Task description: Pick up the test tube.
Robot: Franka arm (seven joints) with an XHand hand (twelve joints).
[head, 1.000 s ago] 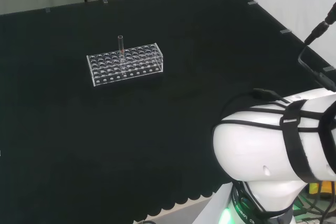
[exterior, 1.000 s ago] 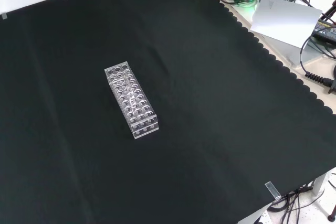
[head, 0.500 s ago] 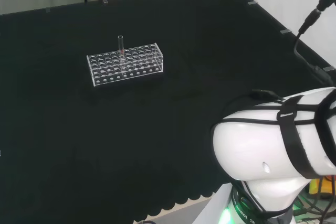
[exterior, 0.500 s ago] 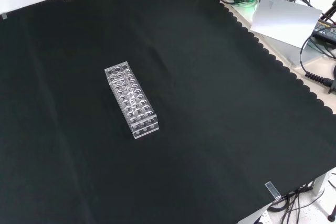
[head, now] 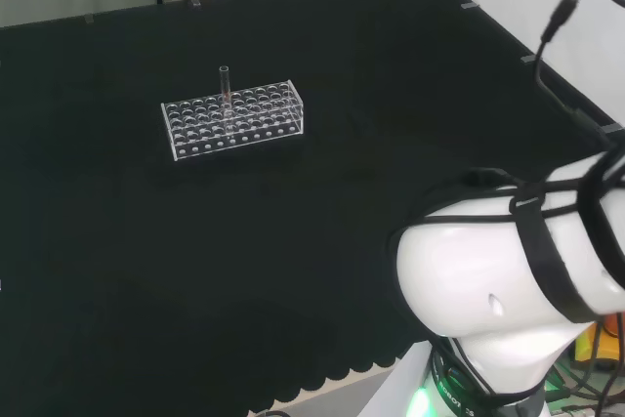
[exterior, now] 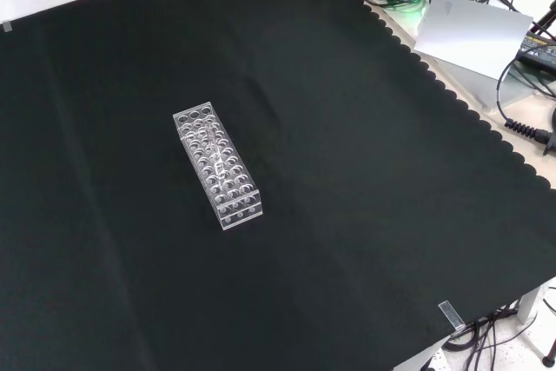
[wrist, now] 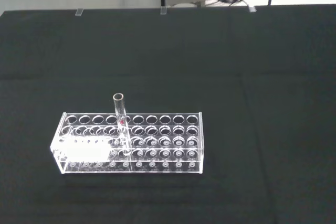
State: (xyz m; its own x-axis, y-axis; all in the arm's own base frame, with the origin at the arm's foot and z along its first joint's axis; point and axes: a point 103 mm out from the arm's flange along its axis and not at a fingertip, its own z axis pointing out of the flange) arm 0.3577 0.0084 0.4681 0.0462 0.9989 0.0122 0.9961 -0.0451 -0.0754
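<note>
A clear rack (head: 232, 118) of many round holes stood on the black cloth (head: 322, 202), in the upper left of the head view and left of centre in the front view (exterior: 217, 165). One test tube (head: 226, 95) stood upright in the rack, its open top rising above the rack's upper face. In the wrist view the test tube (wrist: 120, 116) sat in a hole left of the rack's middle, with a small red mark on it near the level of the rack's top. The rack (wrist: 131, 142) lay long side on to the wrist camera, and a bright glare covered part of its near face. The arm's white link (head: 508, 271), strapped with black cables, stood at the lower right of the head view. The state of the hand could not be told. Nothing touched the test tube.
</note>
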